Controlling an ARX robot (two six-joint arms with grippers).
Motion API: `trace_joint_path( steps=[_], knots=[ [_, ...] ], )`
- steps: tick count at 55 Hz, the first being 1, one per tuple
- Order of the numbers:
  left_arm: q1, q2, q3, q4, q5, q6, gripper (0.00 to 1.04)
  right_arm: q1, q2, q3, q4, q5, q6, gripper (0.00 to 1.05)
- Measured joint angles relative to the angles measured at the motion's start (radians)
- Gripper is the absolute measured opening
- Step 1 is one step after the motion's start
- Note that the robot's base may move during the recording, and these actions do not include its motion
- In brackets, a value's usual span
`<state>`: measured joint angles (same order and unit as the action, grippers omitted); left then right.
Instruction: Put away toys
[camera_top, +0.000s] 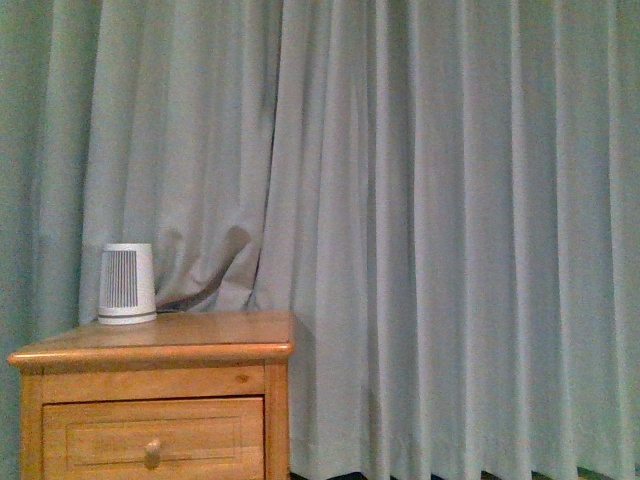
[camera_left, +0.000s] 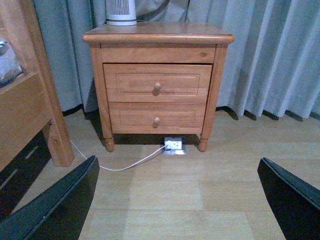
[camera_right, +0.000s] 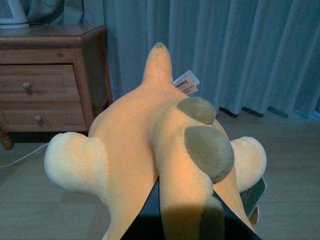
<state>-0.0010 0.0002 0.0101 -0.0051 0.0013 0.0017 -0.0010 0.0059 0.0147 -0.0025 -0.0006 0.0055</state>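
Left wrist view shows the left hand (camera_left: 178, 170) spread wide and empty over the floor (camera_left: 165, 200), facing the wooden nightstand (camera_left: 158, 31) with its drawers (camera_left: 157, 82) shut. Right wrist view has the right hand (camera_right: 200, 220) clamped on the orange plush toy (camera_right: 145, 135), held clear of the floor near that nightstand. Transport seems the step in hand. The next move likely calls for a storage place, perhaps a drawer opened by the free hand.

We see a soft rounded orange-yellow plush animal (camera_right: 140, 140) with cream limbs, two olive-grey patches and a white tag (camera_right: 186, 83). The honey-brown wooden nightstand (camera_left: 157, 117) shows fine grain; the white cylindrical plastic device (camera_top: 126, 283) on it carries dark vertical stripes. Behind the nightstand, the pleated fabric curtain (camera_top: 450, 230) is plain grey-blue; beneath, pale beige plank floor (camera_left: 190, 190).
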Motion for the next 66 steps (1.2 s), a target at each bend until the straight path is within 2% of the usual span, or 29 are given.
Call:
trace_joint_path(
  steps=[66],
  knots=[
    [-0.001,0.001,0.0,0.0,0.001,0.0,0.98,0.001,0.0,0.0,0.0,0.004,0.0,0.06]
  ],
)
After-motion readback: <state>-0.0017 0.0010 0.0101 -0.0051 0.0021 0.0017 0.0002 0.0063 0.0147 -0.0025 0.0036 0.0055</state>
